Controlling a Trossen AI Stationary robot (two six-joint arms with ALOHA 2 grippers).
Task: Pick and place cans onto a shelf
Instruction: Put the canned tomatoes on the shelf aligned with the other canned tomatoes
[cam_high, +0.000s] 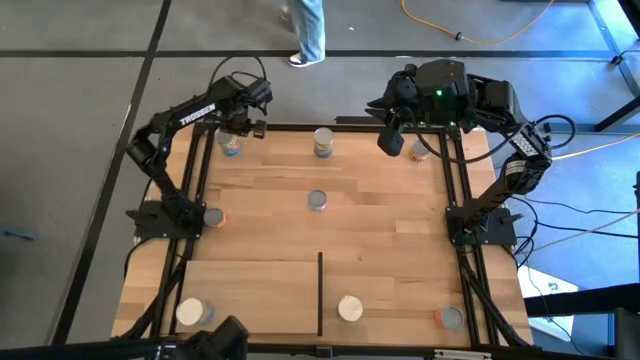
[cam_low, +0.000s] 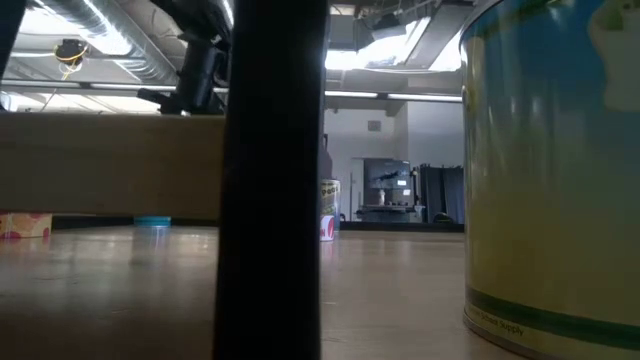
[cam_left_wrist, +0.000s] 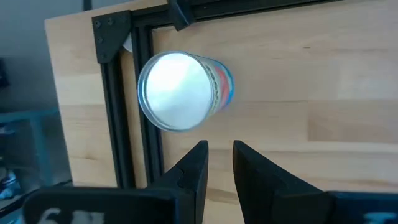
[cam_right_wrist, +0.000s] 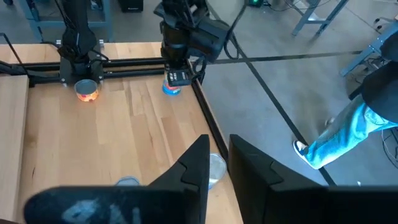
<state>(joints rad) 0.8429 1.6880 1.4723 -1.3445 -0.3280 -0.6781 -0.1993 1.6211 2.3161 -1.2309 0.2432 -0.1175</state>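
At the bench's (cam_high: 330, 225) far-left corner, the left gripper (cam_high: 232, 130) hangs empty over a can (cam_high: 231, 146), fingers slightly apart; right gripper (cam_high: 392, 135) too, label mostly hidden.

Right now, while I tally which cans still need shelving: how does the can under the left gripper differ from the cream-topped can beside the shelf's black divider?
The can under the left gripper stands at the table's far left corner, with a grey-silver top and blue label; the cream-topped can stands on the table top, just right of the near light-wood shelf's divider. The left gripper hangs over the first; no gripper is near the second. Both stand upright, ungripped.
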